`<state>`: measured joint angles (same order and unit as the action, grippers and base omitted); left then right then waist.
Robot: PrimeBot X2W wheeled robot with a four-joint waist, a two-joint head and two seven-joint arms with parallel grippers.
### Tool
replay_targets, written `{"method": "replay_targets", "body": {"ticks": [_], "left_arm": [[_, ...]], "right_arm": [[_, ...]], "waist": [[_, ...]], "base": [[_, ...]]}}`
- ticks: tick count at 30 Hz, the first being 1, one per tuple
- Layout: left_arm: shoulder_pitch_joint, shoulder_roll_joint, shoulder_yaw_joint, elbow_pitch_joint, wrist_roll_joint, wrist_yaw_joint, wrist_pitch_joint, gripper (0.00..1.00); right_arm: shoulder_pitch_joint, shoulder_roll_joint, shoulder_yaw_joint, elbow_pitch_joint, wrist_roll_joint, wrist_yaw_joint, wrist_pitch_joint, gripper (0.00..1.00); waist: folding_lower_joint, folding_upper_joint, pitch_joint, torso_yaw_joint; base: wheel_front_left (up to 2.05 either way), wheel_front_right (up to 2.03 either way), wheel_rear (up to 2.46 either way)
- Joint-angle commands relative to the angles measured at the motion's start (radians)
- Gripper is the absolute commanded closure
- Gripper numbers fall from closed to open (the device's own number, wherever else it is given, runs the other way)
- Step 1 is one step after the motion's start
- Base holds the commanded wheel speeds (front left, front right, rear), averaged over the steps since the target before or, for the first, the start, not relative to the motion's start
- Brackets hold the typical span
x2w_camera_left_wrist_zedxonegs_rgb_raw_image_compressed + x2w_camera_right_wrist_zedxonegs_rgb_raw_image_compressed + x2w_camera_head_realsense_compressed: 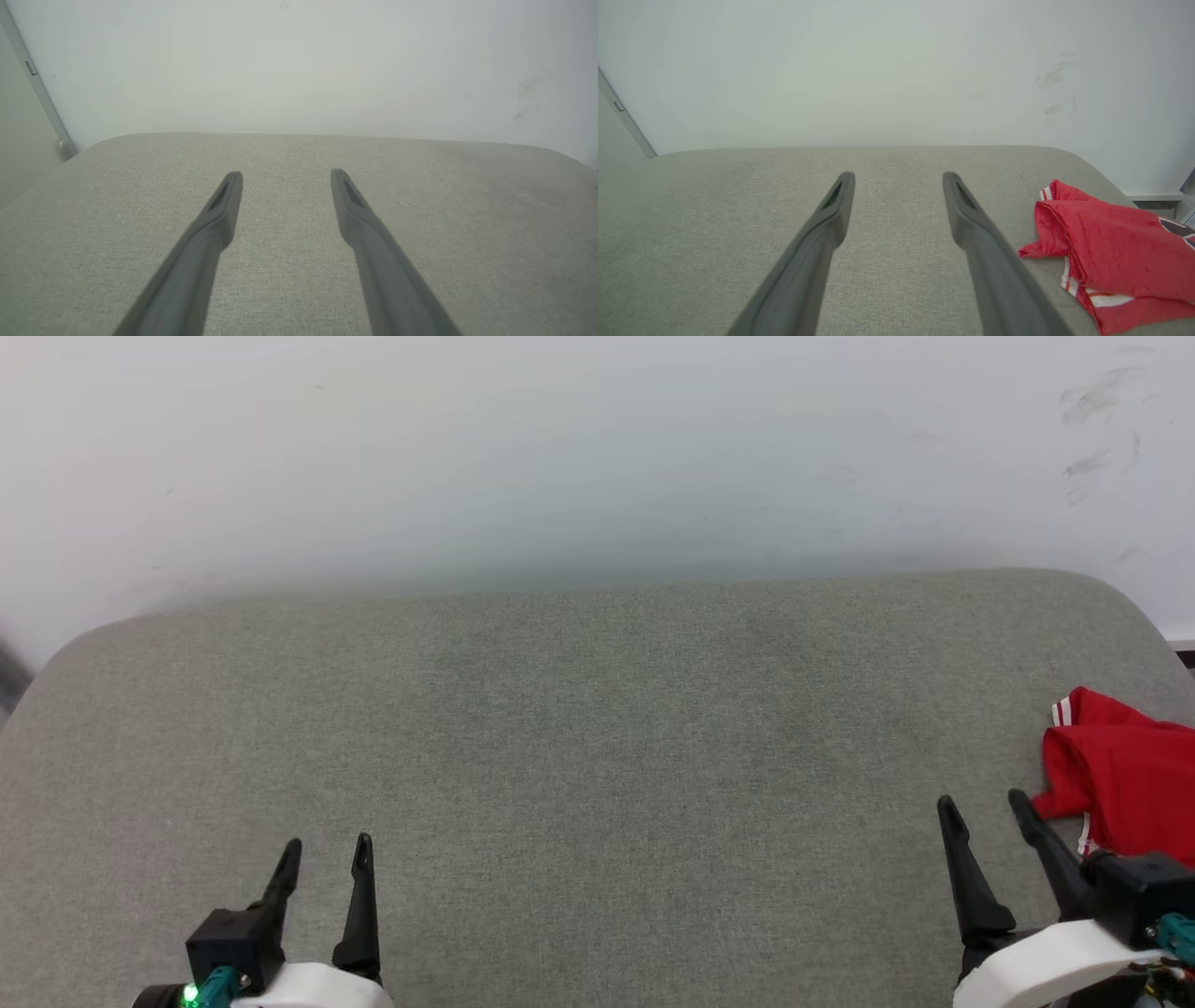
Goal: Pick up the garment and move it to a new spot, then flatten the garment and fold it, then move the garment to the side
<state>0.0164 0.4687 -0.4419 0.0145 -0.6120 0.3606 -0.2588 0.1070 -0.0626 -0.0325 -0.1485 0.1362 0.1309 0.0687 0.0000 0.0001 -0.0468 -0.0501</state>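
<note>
The garment lies bunched at the right edge of the cushion, just beside the right gripper. That gripper and the left gripper hold their fingers apart, empty.

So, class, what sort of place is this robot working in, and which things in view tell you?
Most likely a plain indoor room: a grey fabric-covered cushion with rounded corners, set against a bare white wall with scuff marks, and a red garment crumpled at its right edge.
</note>
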Motion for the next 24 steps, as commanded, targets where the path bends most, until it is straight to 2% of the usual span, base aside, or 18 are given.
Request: {"method": "replay_targets", "body": {"ticks": [1,3,24], "left_arm": [[0.001,-0.003,-0.001,0.002,-0.001,0.000,0.001,1.00],[0.006,-0.016,-0.009,0.018,-0.002,0.000,0.002,1.00],[-0.031,-0.116,0.133,0.075,-0.279,-0.132,0.093,1.00]], "right_arm": [[0.001,0.000,0.000,0.003,0.001,0.000,0.000,1.00],[0.006,0.002,0.002,0.024,0.003,0.000,0.002,1.00],[-0.057,0.002,-0.017,0.122,0.402,0.000,0.010,1.00]], "waist": [[0.0000,-0.0001,0.000,0.000],[0.0001,-0.0001,0.000,0.000],[0.0001,-0.0001,0.009,0.009]], "base": [[0.00,0.00,0.00],[0.00,0.00,0.00],[0.00,0.00,0.00]]}}
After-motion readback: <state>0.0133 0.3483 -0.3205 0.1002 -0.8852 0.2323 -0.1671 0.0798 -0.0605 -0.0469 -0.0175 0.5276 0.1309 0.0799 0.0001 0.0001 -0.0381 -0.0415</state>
